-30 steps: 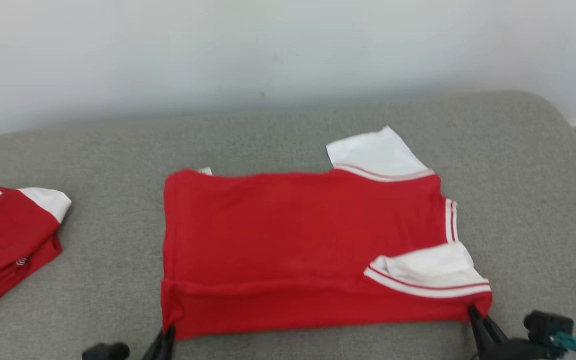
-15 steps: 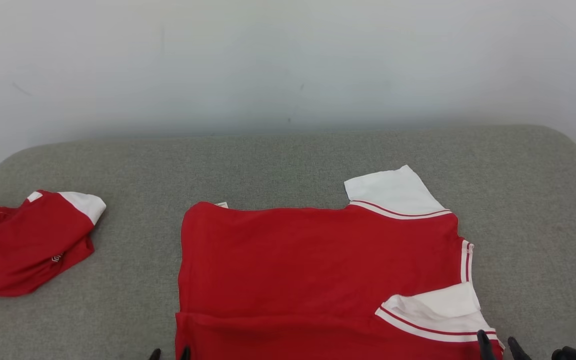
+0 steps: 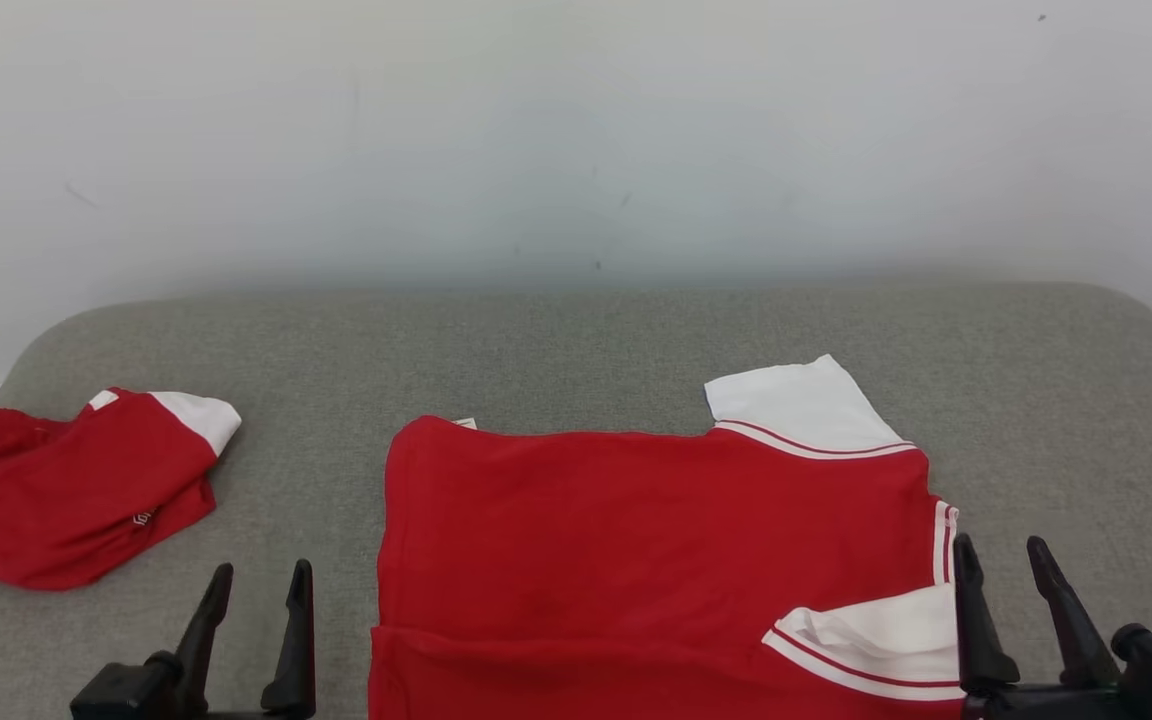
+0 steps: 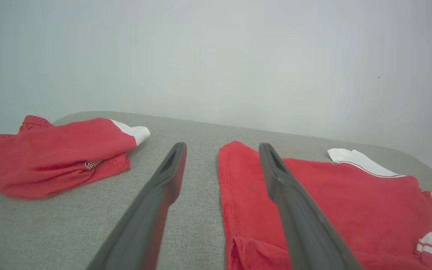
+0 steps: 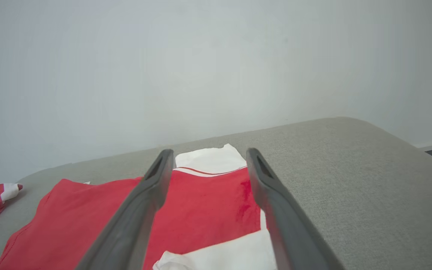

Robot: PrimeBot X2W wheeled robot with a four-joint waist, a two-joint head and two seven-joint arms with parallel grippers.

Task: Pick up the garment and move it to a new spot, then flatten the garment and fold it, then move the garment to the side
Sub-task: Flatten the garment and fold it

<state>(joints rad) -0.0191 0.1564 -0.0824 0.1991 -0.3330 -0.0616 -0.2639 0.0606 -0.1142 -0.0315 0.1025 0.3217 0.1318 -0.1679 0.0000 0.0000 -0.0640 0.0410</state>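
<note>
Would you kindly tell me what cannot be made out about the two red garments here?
Shirt: near hem cut off by the bottom edge of the head view.
Near sleeve: its outer end hidden behind the right gripper in the head view.
Crumpled garment: its logo too small to read in the head view, blurred in the left wrist view.

You are looking at a red-and-white short-sleeved cloth shirt point(image 3: 656, 530) in a soft, matt knit. Its white sleeves point(image 3: 801, 405) have the same dull weave, edged with thin red piping. The crumpled red cloth garment point(image 3: 76, 500) looks like the same shineless fabric. The grey fabric-covered counter point(image 3: 576, 350) is coarse and finely flecked, with no gloss. On the left end effector point(image 3: 263, 568) and right end effector point(image 3: 998, 542), your dark fingers point(image 4: 152, 210) look like smooth, matt plastic. The pale wall point(image 3: 576, 140) is flat paint with faint scuffs.
</note>
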